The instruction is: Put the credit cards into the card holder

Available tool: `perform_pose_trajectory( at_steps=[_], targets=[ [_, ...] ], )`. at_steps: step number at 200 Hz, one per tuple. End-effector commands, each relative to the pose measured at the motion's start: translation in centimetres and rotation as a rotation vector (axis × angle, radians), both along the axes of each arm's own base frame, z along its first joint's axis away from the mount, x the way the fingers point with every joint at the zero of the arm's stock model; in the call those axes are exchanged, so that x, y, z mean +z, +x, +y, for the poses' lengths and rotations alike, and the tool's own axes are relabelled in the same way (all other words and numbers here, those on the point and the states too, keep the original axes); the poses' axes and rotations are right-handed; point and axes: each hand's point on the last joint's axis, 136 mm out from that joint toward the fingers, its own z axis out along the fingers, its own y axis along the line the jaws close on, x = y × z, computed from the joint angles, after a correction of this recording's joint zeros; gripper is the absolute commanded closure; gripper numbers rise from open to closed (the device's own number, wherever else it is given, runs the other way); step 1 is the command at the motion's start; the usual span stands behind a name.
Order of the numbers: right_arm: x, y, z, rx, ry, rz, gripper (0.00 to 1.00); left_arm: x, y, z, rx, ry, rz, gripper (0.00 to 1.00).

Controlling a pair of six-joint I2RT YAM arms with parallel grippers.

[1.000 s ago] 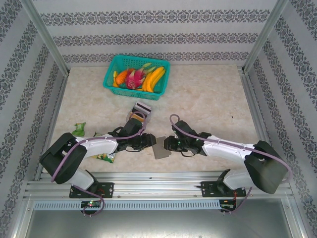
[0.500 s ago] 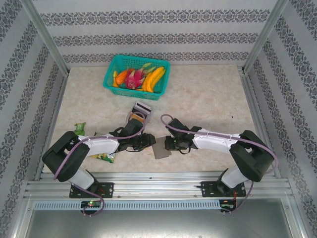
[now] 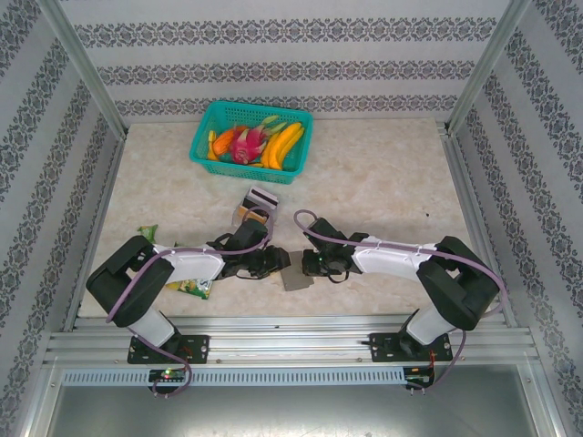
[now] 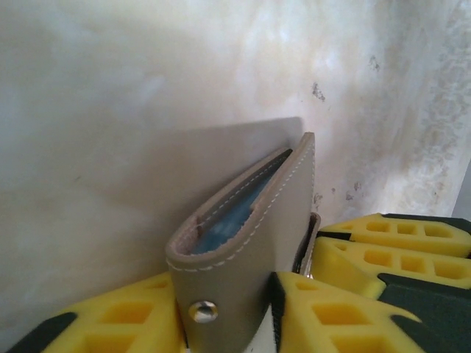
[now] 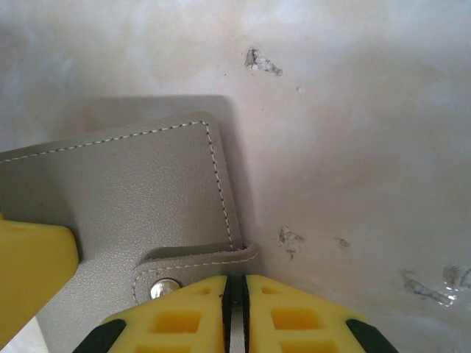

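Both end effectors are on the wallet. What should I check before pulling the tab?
1. Left end effector clamping the card holder: ok.
2. Right end effector shut at the snap tab: ok.
3. Snap released: cannot tell.
4. Card holder opened flat: not ok, folded with a slight gap.
5. Credit cards in sight, ungrasped: ok.

One card holder (image 3: 296,276), one basket (image 3: 239,172)
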Motion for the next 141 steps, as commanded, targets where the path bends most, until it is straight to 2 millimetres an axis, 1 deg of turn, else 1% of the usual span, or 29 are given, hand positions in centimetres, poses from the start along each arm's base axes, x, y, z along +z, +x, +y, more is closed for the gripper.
perform_pose_trajectory(
  at_steps=[1, 9, 31, 47, 70, 89, 104, 134, 141],
  targets=[
    [-1.9, -1.7, -0.5, 0.013, -0.030, 0.066, 0.85, 2.1, 0.8, -1.9, -0.038, -0.067, -0.070, 0.73],
    [-1.6, -1.6, -0.5, 0.013, -0.029, 0.059, 0.85, 2.2, 0.8, -1.7, -0.029, -0.061, -0.077, 0.78],
    [-0.3, -1.1, -0.5, 0.012, -0.022, 0.019, 0.83, 2.5, 1.0, -1.1, -0.010, -0.045, -0.102, 0.82],
    [0.8, -0.7, -0.4, 0.019, -0.010, -0.014, 0.80, 2.8, 1.0, -1.1, -0.017, -0.042, -0.115, 0.85],
    [2.4, -0.2, 0.1, 0.031, 0.023, -0.055, 0.77, 3.1, 1.1, -1.3, -0.023, -0.056, -0.126, 0.86],
    [3.2, -0.1, 0.8, 0.049, 0.053, -0.076, 0.75, 3.2, 1.1, -1.5, -0.027, -0.066, -0.128, 0.86],
    [3.3, -0.1, 1.5, 0.068, 0.084, -0.070, 0.73, 3.3, 1.2, -1.6, -0.026, -0.070, -0.132, 0.86],
    [2.5, -0.3, 2.7, 0.088, 0.110, -0.040, 0.70, 3.6, 1.2, -1.8, -0.028, -0.080, -0.133, 0.86],
    [2.4, -0.2, 2.8, 0.095, 0.111, -0.045, 0.68, 3.6, 1.2, -1.8, -0.031, -0.080, -0.135, 0.86]
  ],
)
